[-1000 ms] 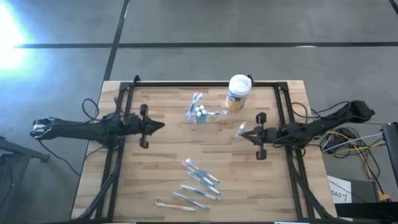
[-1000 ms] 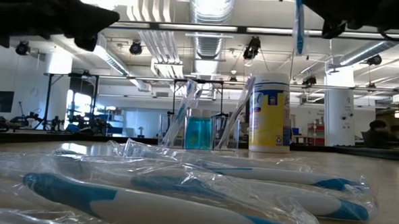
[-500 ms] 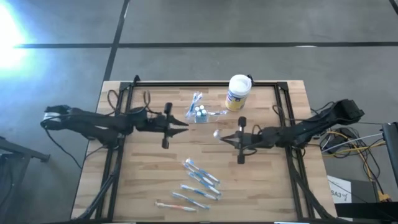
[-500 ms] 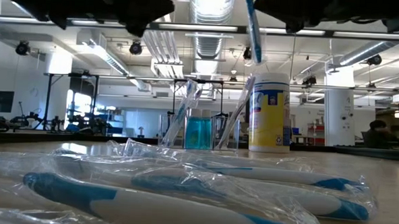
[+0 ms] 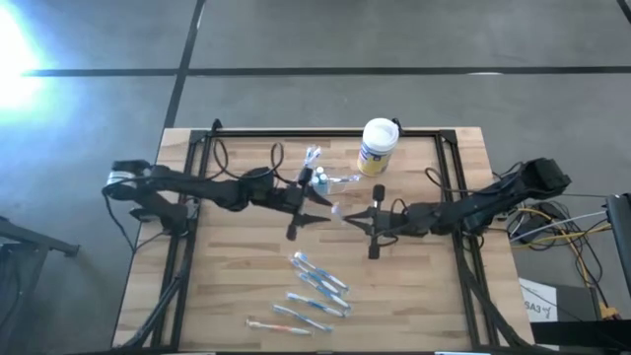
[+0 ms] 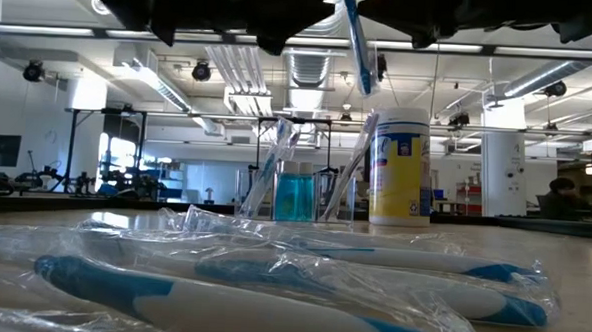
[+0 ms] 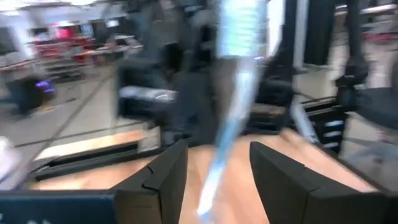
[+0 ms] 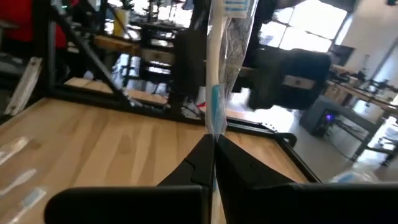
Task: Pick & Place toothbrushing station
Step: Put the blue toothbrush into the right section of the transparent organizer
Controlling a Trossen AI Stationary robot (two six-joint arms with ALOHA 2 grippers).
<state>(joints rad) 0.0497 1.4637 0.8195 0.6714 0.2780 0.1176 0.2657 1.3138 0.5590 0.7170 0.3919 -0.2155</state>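
step: mid-air handover above mid-table, wrapped blue-white toothbrush (image 8: 213,93) pinched by right gripper (image 5: 345,215)
left gripper (image 5: 323,203): fingers spread, toothbrush between them
next: probably left clamps, right lets go

Both arms reaching to table centre (image 5: 237,296), clear station (image 5: 317,181), white canister (image 5: 378,146), wrapped toothbrushes (image 5: 314,293)

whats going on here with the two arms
Both dark arms meet over the middle of the wooden table. The right gripper is shut on a wrapped white and blue toothbrush, holding it upright. The left gripper faces it with its fingers apart around the toothbrush, not gripping. The small clear plastic holder sits behind, beside the white canister. More wrapped toothbrushes lie nearer the front.
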